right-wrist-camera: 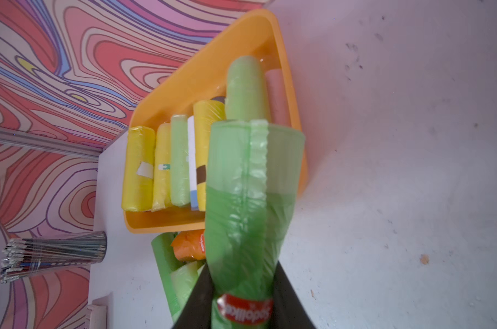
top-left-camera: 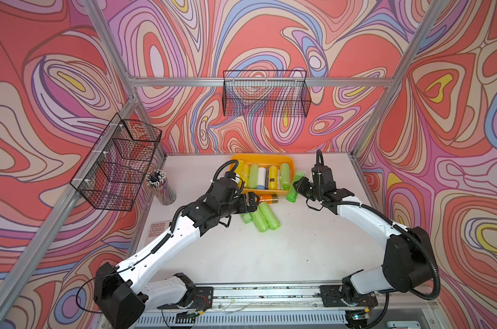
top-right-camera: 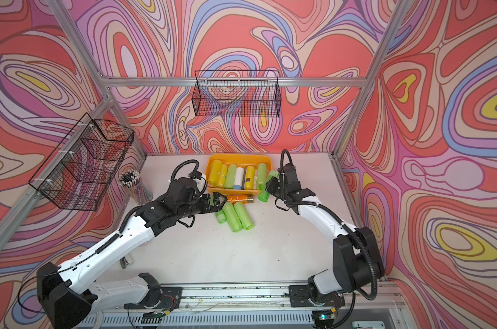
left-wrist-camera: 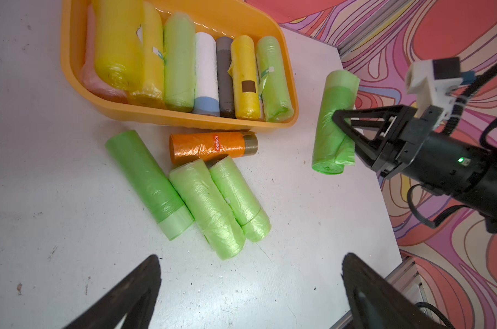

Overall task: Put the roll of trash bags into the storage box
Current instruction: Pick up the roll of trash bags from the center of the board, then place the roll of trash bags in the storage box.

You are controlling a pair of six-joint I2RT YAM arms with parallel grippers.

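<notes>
Beside the storage box (left-wrist-camera: 184,121), the right gripper (left-wrist-camera: 345,128) clamps a green roll (left-wrist-camera: 335,94), mid-carry; the left gripper (top-left-camera: 253,200) stands open, empty; next, probably, clear the rim, then release.

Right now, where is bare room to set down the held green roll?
Bare: the table right of the storage box; the table nearside of the three loose green rolls. Crowded: the box's near row, and around the orange roll.
</notes>
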